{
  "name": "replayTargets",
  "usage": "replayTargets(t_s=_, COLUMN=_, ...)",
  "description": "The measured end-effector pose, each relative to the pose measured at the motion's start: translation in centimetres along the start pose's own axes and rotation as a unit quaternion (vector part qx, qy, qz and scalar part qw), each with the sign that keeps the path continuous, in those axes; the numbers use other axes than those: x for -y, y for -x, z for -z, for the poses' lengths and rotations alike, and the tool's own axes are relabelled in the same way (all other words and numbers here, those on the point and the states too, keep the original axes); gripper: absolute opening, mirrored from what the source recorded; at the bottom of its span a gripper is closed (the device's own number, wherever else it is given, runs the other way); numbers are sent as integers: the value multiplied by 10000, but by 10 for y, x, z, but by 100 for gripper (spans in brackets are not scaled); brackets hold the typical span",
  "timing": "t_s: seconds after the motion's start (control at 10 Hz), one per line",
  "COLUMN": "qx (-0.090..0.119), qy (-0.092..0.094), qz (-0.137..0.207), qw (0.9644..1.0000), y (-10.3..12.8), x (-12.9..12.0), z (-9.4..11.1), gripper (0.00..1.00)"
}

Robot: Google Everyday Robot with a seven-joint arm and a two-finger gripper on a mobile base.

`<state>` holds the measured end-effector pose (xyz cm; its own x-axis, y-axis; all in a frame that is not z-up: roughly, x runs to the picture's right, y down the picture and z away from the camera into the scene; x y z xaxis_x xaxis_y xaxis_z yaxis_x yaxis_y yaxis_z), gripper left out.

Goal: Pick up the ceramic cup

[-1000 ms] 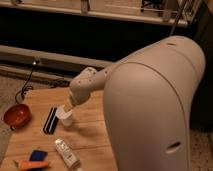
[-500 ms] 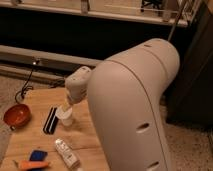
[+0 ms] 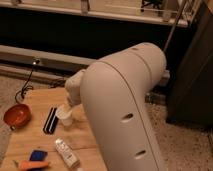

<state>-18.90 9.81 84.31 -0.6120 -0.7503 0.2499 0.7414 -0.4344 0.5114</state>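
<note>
The ceramic cup (image 3: 64, 116) is small, plain and white. It stands upright on the wooden table (image 3: 30, 137), just right of a black rectangular object (image 3: 50, 120). My gripper (image 3: 68, 105) comes down from the white wrist (image 3: 75, 89) and sits right at the cup's rim, over its top. The large white arm link (image 3: 125, 110) fills the middle and right of the view and hides the table behind it.
An orange-red bowl (image 3: 17, 115) sits at the table's left edge. A white bottle-like packet (image 3: 66, 152) lies in front of the cup. A blue object (image 3: 36, 155) and an orange one (image 3: 32, 164) lie at the front left. A dark wall and a floor cable are behind.
The big arm link has swung left and now covers more of the table. The gripper stays at the cup, which has not visibly moved.
</note>
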Motion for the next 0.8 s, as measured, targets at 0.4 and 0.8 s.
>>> replayTargets(t_s=0.4, qx=178, qy=-121, qz=176, qw=9996, y=8, x=9, z=-16, gripper=18)
replayTargets(t_s=0.8, qx=18, qy=-701, qz=81, qw=9975, y=10, x=17, z=-4, gripper=10)
